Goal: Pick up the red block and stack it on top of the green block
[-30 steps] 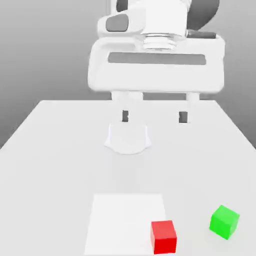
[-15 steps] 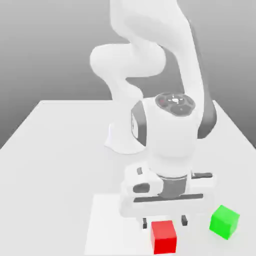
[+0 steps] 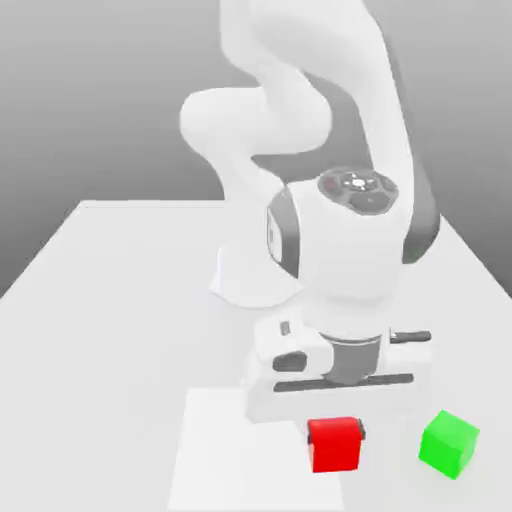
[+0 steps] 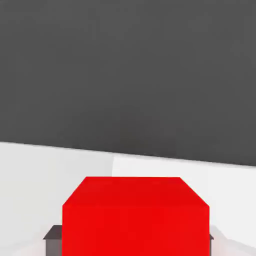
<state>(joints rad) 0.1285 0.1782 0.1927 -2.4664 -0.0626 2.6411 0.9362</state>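
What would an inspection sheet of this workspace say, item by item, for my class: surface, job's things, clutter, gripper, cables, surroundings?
Surface: pale tabletop with a white square patch.
Job's things: red block between the fingertips; green block toward the exterior view's right, nothing on top.
Clutter: nothing seen.
Gripper: two-finger gripper closed on the red block.
Cables: nothing seen.
Surroundings: arm base on the tabletop; grey backdrop.

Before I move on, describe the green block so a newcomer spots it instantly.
On the pale table, look toward the exterior view's lower right. The green block sits beyond the white square's edge, unheld, unlike the red block in the gripper.
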